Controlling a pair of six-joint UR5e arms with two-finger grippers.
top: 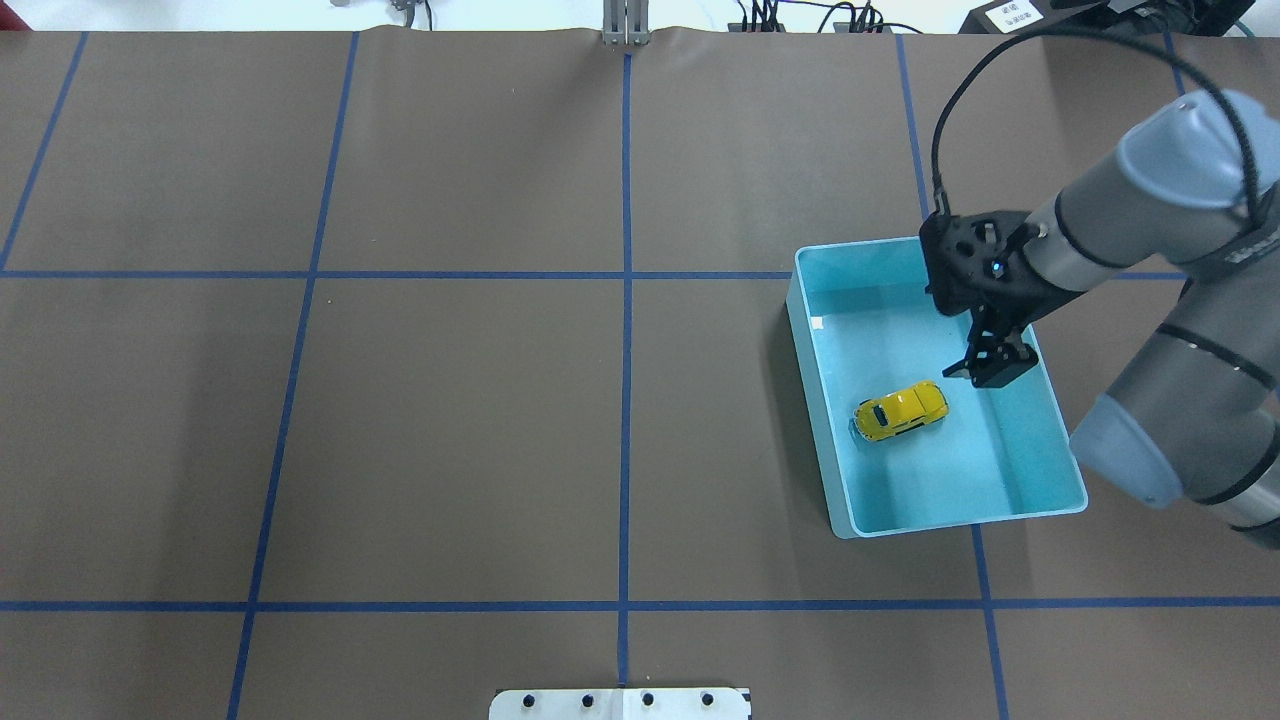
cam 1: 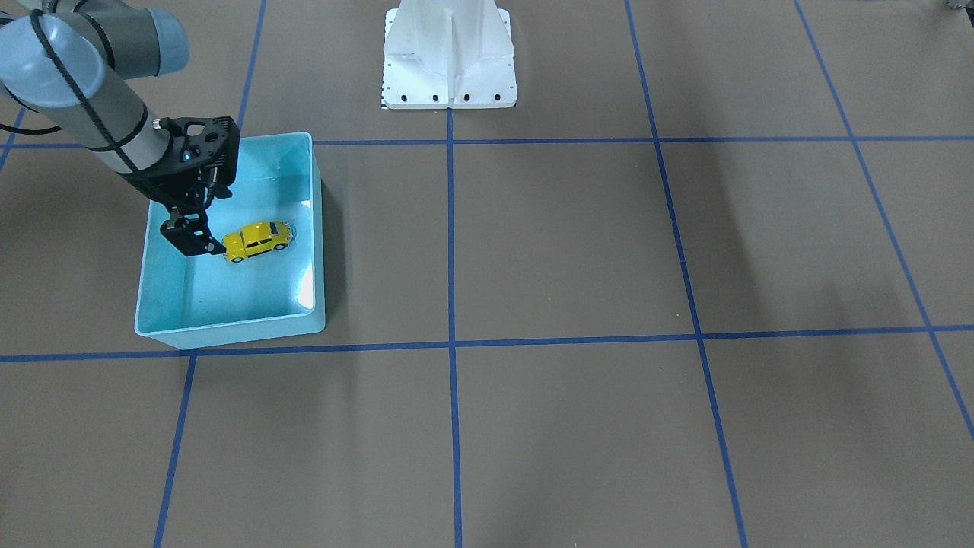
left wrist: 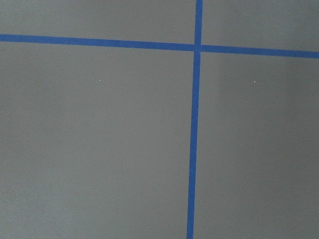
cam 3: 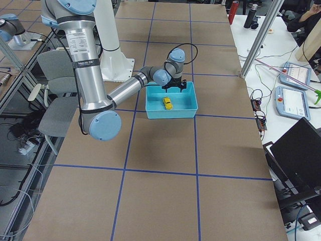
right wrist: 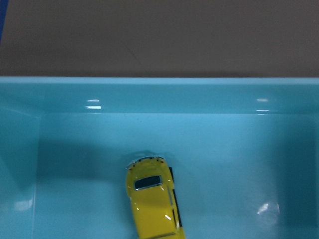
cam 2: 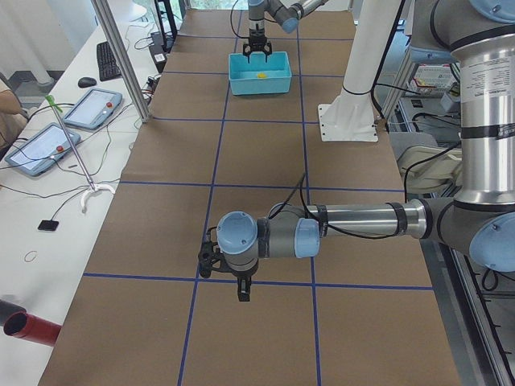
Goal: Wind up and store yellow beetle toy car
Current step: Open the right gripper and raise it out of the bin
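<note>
overhead exterior shows car (top: 901, 410) beside right jaws.

Overhead: high at the rear, looking forward-down at desk (top: 450, 420). Front cam: opposite side, facing back, steep. Both share bin (top: 990, 460). Side cams: desk ends, far, looking lengthwise. Left wrist: close on desk. Right wrist: close into bin, car (right wrist: 152, 204).

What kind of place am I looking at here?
Most likely a robotics lab: a left arm and right arm over a table taped into a blue grid, with touchscreen pendants on a side bench.
</note>
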